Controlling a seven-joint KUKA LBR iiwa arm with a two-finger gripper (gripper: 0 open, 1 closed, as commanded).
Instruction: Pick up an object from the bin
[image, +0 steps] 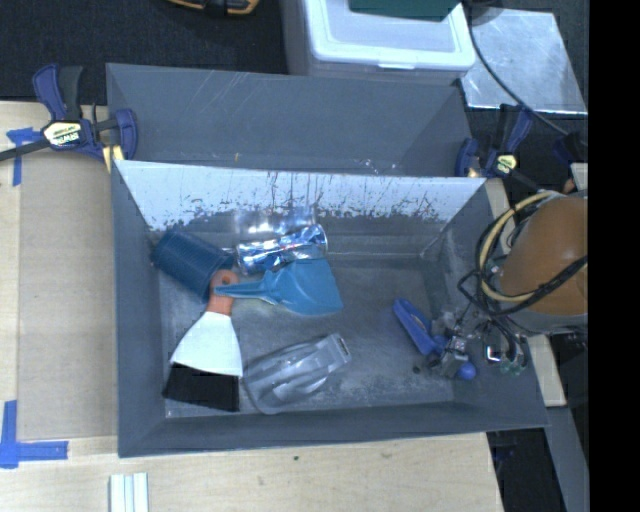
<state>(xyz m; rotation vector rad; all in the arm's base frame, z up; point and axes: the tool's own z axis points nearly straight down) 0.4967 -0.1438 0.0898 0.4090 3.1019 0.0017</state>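
Grey bin (300, 120), pincer (448, 352) low at four o'clock by the sloping wall, open or closed I cannot tell, just beside a small blue strip (410, 325); it may scrape the wall or nudge the strip away rather than catch it.

Dark matte surface (150, 40) is running across the top of the frame, a white plastic box (385, 45) with a dark green top is sitting at upper centre, and a bare grey metal plate (530, 60) is catching light just beside it at upper right.
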